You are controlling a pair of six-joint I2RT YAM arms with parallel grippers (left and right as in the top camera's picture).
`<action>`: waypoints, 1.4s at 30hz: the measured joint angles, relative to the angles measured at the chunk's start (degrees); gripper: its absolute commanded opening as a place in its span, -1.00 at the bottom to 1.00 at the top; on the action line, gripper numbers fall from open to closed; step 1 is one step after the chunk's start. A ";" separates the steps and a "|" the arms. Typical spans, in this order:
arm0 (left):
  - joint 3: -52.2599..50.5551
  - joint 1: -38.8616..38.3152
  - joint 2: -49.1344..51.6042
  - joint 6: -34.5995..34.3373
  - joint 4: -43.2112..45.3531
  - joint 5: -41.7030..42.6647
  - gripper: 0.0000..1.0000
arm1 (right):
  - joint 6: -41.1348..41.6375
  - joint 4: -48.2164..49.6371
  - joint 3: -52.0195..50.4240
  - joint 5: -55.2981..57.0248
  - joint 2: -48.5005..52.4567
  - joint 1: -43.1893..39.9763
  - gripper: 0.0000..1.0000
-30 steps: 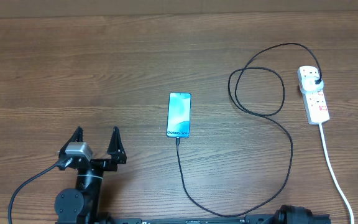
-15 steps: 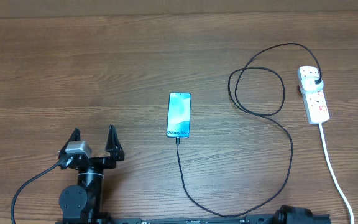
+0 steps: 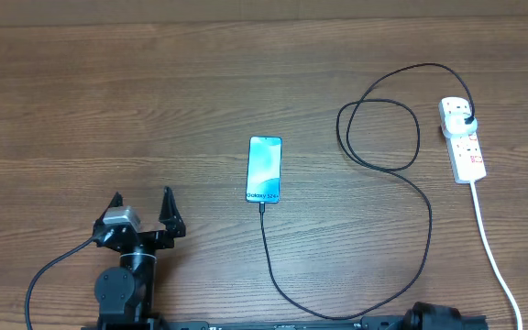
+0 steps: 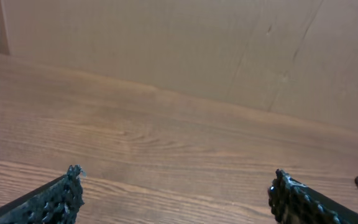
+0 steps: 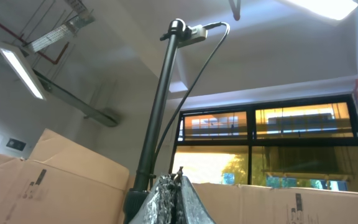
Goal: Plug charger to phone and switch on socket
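The phone lies face up mid-table, blue screen lit. The charger's thin black cable runs from the phone's near end, loops along the front and right, and its white plug sits in the white socket strip at the right. My left gripper is open and empty near the front left, well left of the phone; its fingertips frame bare wood. My right gripper is shut on nothing and points up at the ceiling; only its base shows at the front edge.
The strip's white cord runs toward the front right corner. A cardboard wall stands along the table's far edge. A black camera pole rises in the right wrist view.
My left gripper has come down a little, still open. Phone, cable and socket have not moved.
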 measured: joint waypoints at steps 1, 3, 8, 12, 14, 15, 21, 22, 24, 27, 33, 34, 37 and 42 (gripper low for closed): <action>-0.04 0.00 0.00 0.00 0.00 0.00 0.99 | -0.02 0.02 0.00 -0.15 0.00 0.00 -0.92; -0.07 0.00 0.00 0.00 -0.20 0.00 0.99 | -0.02 0.02 0.00 -0.50 0.00 0.00 -0.92; -0.09 0.00 0.00 0.00 -1.01 0.02 0.99 | -0.02 0.11 0.00 -1.03 0.00 0.00 -0.92; -0.09 0.00 0.00 0.00 -1.01 0.02 0.99 | -0.02 0.17 0.00 -1.31 0.00 0.00 -0.92; -0.09 0.00 0.00 0.00 -1.01 0.02 0.99 | 0.00 0.31 0.00 -1.44 0.00 0.04 -0.92; -0.11 0.00 0.00 0.00 -1.01 0.04 0.99 | -0.02 0.35 0.00 -1.60 0.00 0.22 -0.92; -0.09 0.00 0.00 0.00 -1.01 0.04 0.99 | -0.02 0.50 0.00 -2.64 0.00 4.20 -0.92; -0.11 0.00 0.00 0.00 -1.01 0.04 0.99 | -0.02 0.50 0.00 -2.62 0.00 4.85 -0.92; -0.09 0.00 0.00 0.02 -1.01 0.04 0.99 | -0.09 0.52 0.00 -2.75 0.00 6.38 -0.79; -0.09 0.00 0.00 0.00 -1.01 0.04 1.00 | -0.39 0.55 -0.02 -2.73 0.00 7.85 -0.44; -0.11 0.00 0.00 0.00 -1.01 0.04 1.00 | -0.42 2.27 -3.93 3.54 0.00 7.76 1.00; -0.09 0.00 0.00 0.00 -1.01 0.04 0.99 | -0.59 3.45 -5.44 4.96 0.00 7.69 1.00; -0.11 0.00 0.00 0.00 -1.03 0.04 0.99 | -0.61 7.74 -11.74 8.70 0.00 7.34 1.00; -0.13 0.00 0.00 0.02 -0.96 0.02 0.99 | -0.61 6.10 -22.84 12.28 0.00 7.34 1.00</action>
